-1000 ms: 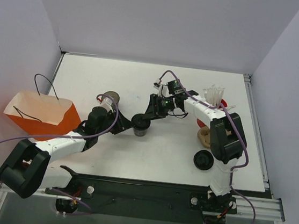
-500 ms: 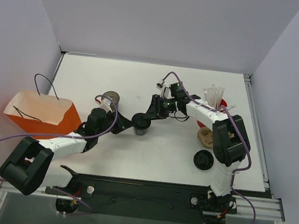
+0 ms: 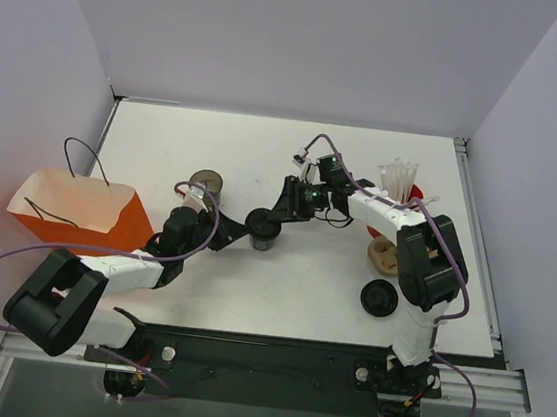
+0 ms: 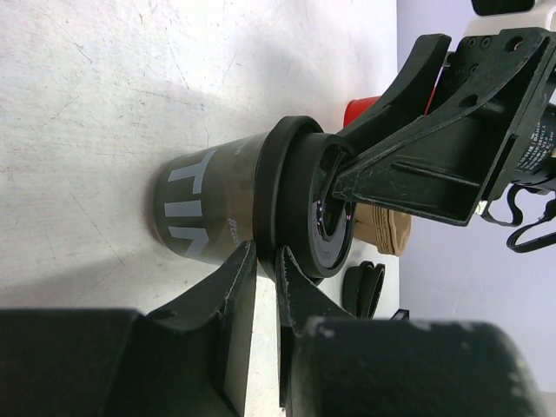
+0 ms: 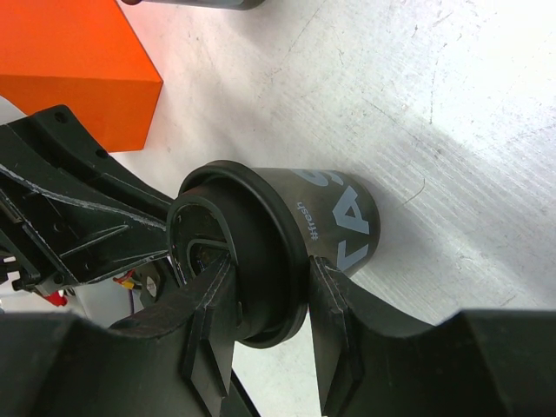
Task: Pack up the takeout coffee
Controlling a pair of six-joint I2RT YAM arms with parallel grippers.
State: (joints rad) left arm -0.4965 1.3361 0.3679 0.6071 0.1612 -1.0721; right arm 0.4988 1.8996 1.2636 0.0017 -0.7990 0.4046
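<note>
Clamping takeout coffee (image 3: 262,229) by its lid (image 4: 300,208) w/ my right pincer (image 5: 269,280). Left pincer (image 4: 265,254) nearly closed at the lid rim, grip unclear. Lidless cup (image 3: 205,181) just far-left of it, orange bag (image 3: 77,214) left. Coffee barely moved vs 1 s ago.

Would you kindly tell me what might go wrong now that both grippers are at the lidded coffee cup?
The right gripper grips only the lid of the takeout coffee; lifting might pull the lid off. The left gripper sits at the same rim, so the two could clash or tip the cup. The lidless cup stands towards the orange bag and might get knocked.
</note>
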